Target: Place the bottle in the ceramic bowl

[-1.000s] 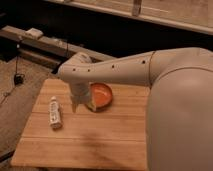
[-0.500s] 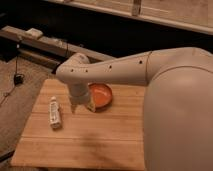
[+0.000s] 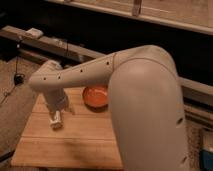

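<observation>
While the bottle (image 3: 56, 121) lies on the wooden table (image 3: 75, 145), you are in the grasping step, and nothing has been carried to the bowl yet. In the camera view, the arm reaches across from the right and bends down over the table's left part. The gripper (image 3: 58, 108) hangs right above the bottle and is still well clear of it. Its own bulk hides the tip, but it is partly open and not yet clamped on the bottle. The ceramic bowl (image 3: 96, 96) sits near the table's far edge, to the right of the bottle and apart from it, with its orange inside showing and nothing in it.

Your next move, as I judge it, is to get a firm hold across the slim body and lift it off the wood. Then swing right towards the bowl. The bottle looks about as long as the bowl is wide, so set it down low and centred, or it may tip over the rim.
</observation>
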`<action>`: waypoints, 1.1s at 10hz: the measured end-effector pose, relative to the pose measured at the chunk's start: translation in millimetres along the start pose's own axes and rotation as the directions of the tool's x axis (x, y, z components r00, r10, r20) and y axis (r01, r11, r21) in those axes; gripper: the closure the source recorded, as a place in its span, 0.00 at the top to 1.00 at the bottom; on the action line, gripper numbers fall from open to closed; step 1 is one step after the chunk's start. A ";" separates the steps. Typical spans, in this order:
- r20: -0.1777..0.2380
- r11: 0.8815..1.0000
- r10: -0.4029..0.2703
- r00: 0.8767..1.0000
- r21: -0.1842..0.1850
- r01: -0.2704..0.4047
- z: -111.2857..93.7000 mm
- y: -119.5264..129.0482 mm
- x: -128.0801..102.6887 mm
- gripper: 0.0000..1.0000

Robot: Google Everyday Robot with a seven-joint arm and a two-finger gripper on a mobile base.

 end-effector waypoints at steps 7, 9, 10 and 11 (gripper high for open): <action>-0.036 0.992 -0.128 0.991 -0.025 0.127 56.7 62.3 -39.5 0.65; -0.045 0.991 -0.136 0.990 -0.021 0.135 67.1 61.5 -52.0 0.65; -0.047 0.991 -0.134 0.990 -0.021 0.133 70.5 58.8 -57.4 0.65; -0.048 0.991 -0.133 0.990 -0.021 0.133 74.7 55.0 -66.0 0.65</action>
